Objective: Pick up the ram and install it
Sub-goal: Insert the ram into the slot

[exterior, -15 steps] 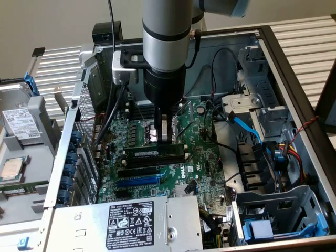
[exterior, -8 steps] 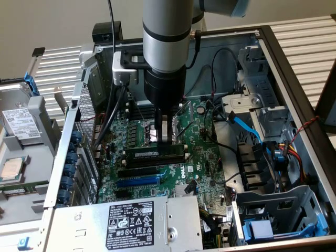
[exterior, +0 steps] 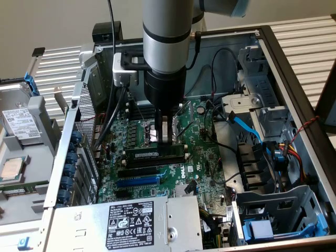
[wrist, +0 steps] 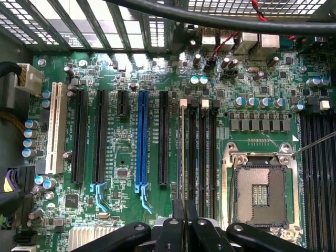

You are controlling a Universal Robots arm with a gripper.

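1. Power supply (exterior: 126, 223), silver box w/ black label, sits nearest the lens in the exterior view, at the case's front edge.
2. Blue expansion slot (exterior: 137, 181) lies just behind the supply on the green motherboard (exterior: 197, 163); in the wrist view the same slot (wrist: 142, 139) runs long between black slots.
3. Ram (exterior: 156, 155): long thin stick w/ a label, lying along the memory slot area of the board, directly under the claw. Whether it is fully seated, cannot tell.
4. Claw (exterior: 164, 137): fingers together, tips pressed close on the ram's top edge, pointing straight down. Wrist view shows the claw (wrist: 184, 218) w/ black fingers (wrist: 178, 210) nearly touching each other over the slot row.
5. Arm (exterior: 167, 42): grey cylinder w/ black wrist section, hanging vertical over the board's centre.
6. CPU socket (wrist: 260, 191): open, metal frame around it, beside the black memory slots (wrist: 202, 152).
7. White slot (wrist: 55, 128) stands near the board's edge, beyond the black expansion slots.
8. Blue cable (exterior: 247, 126) curves across the drive bay on the exterior view's right.
9. Red/yellow/black wire bundle (exterior: 291, 147) sits by the case's wall on the exterior view's right.
10. Loose CPU chip (exterior: 13, 168) rests outside the case on the exterior view's left, below a hard drive (exterior: 23, 118).
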